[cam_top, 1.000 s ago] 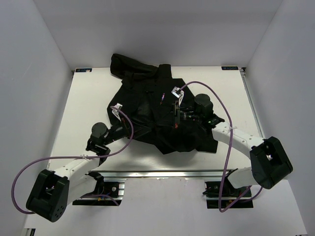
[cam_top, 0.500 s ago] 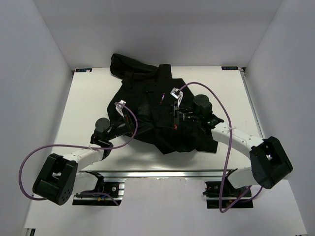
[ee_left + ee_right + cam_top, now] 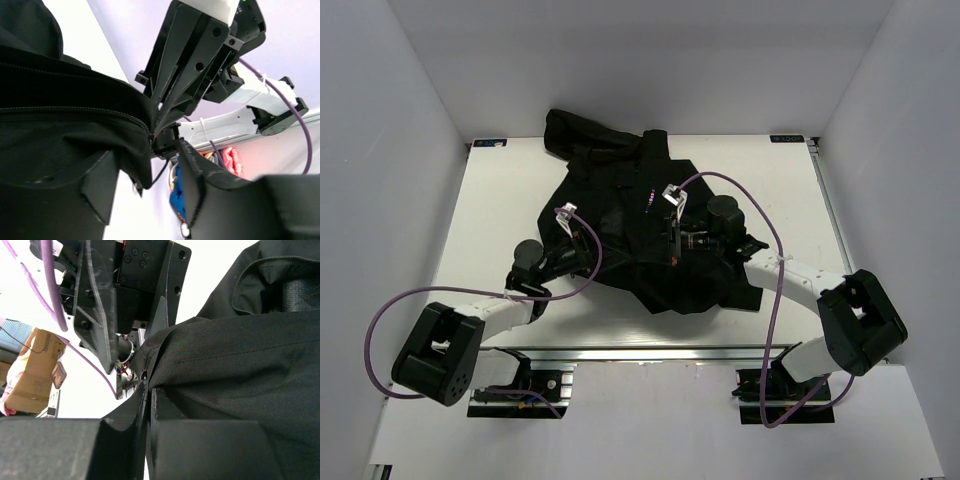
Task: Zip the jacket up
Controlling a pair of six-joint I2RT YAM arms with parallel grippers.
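Near the middle of the jacket [image 3: 620,215], the right gripper [image 3: 148,392] was clenched on its front edge. At its left side, the left gripper [image 3: 147,160] held its jaws apart around the hem. One jacket lay crumpled on a white table [image 3: 500,200], with two purple cables [image 3: 715,174] arching over it and white walls [image 3: 620,60] beyond.

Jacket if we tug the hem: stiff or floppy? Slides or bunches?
Probably floppy: the jacket lies rumpled in folds, and its hem sags between the left jaws. Tugged, it likely bunches locally rather than sliding whole, especially with the right jaws pinching it.
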